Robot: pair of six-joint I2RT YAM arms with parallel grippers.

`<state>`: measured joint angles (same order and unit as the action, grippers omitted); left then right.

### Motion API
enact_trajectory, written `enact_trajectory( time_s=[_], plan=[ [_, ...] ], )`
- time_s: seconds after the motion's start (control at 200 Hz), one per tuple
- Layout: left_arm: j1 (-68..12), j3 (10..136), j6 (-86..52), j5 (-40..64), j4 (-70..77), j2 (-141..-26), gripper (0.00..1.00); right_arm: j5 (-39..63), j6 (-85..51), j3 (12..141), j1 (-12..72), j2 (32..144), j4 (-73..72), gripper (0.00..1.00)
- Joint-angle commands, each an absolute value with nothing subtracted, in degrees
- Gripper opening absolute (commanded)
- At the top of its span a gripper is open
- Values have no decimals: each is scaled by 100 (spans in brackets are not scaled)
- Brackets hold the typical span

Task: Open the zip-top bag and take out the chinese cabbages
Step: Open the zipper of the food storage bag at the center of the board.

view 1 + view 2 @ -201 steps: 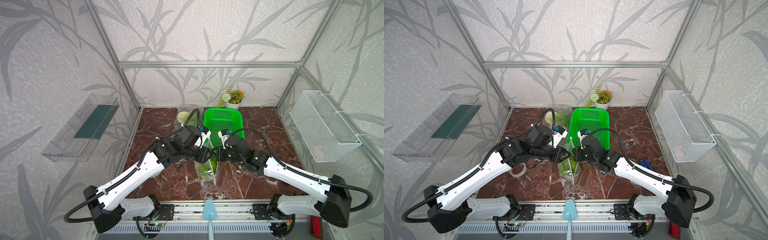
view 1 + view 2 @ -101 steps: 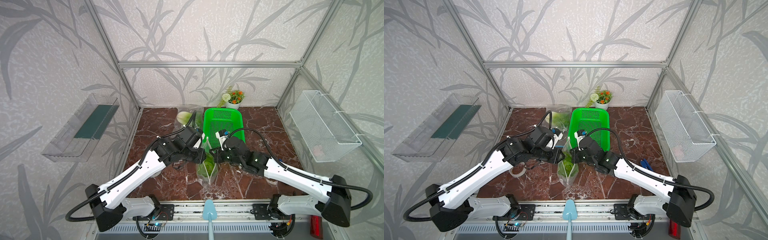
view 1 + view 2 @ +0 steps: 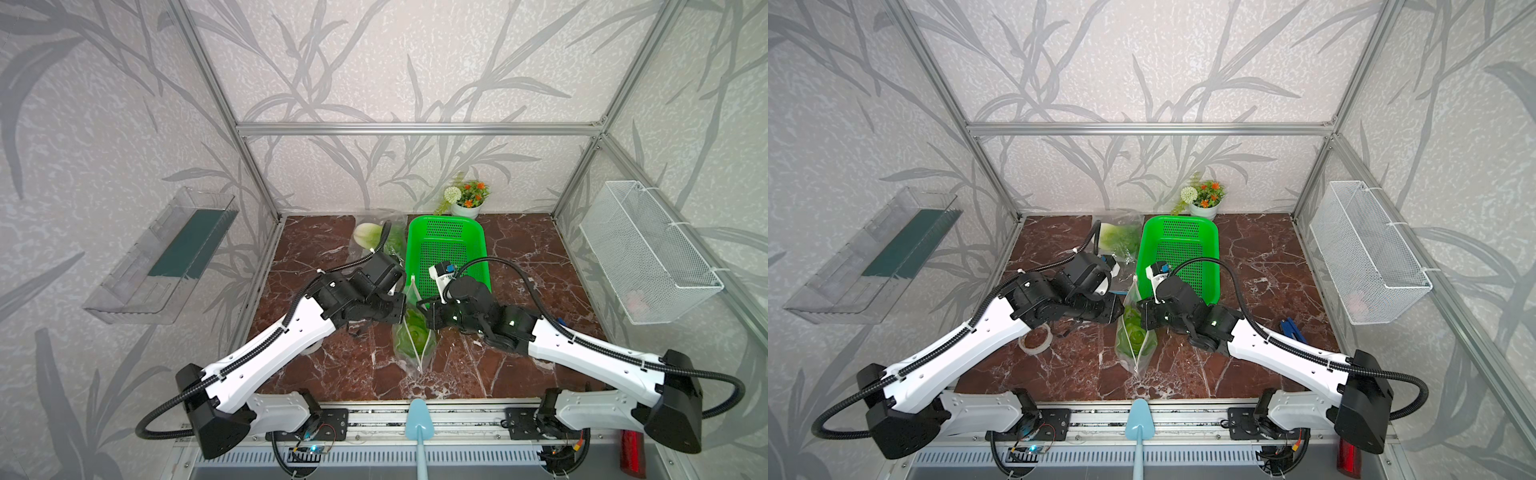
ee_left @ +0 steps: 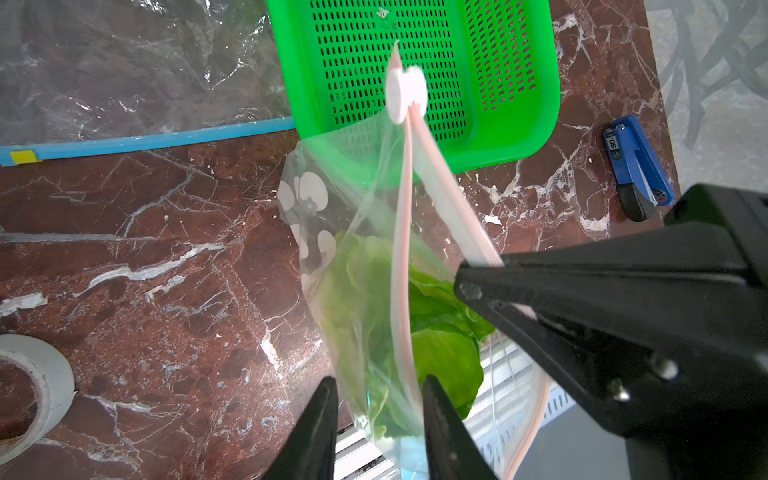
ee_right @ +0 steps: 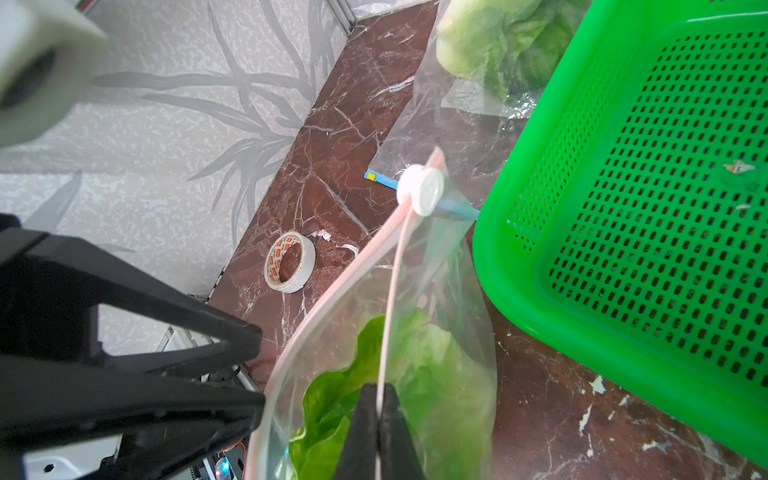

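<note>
at the middle of the table (image 3: 353, 374), just in front of the green basket (image 4: 544, 104), the zip bag (image 4: 332, 232) stands upright between the two arms. the white slider (image 4: 405, 93) sits at the far end of the zip and the two pink lips fan apart from it, so the mouth looks mostly unzipped. right gripper (image 5: 378, 390) is pinched tight on one lip. left gripper (image 4: 380, 386) has its fingers apart, one outside the film and one inside the mouth, straddling the other lip with no visible pinch. one cabbage (image 4: 440, 361) sits low inside this bag. another cabbage (image 3: 368, 235) lies in a second clear bag (image 4: 124, 75) at the back beside the basket. step looks like spreading the mouth. to do it well, i'd say left closes on its lip first, then both pull sideways evenly, bag bottom on the table so it doesn't tip, wide enough for a gripper to get past the leaves. yanking risks slipping off the thin strip.
</note>
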<state>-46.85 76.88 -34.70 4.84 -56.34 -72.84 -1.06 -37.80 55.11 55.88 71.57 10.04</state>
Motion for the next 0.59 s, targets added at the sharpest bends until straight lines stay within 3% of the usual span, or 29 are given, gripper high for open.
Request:
enact_trajectory(
  time_s=[0.0, 0.46, 0.59],
  plan=[
    [-4667, 7737, -3716, 630, -5228, -7255, 35, -185, -3768, 5607, 5678, 7222, 791, 0],
    [-4714, 7810, -3654, 289, -6380, -7715, 31, -347, -3707, 5640, 5724, 7146, 786, 0],
    [-4729, 7747, -3709, 364, -6396, -7774, 9, -368, -3699, 5645, 5722, 7137, 855, 0]
  ],
)
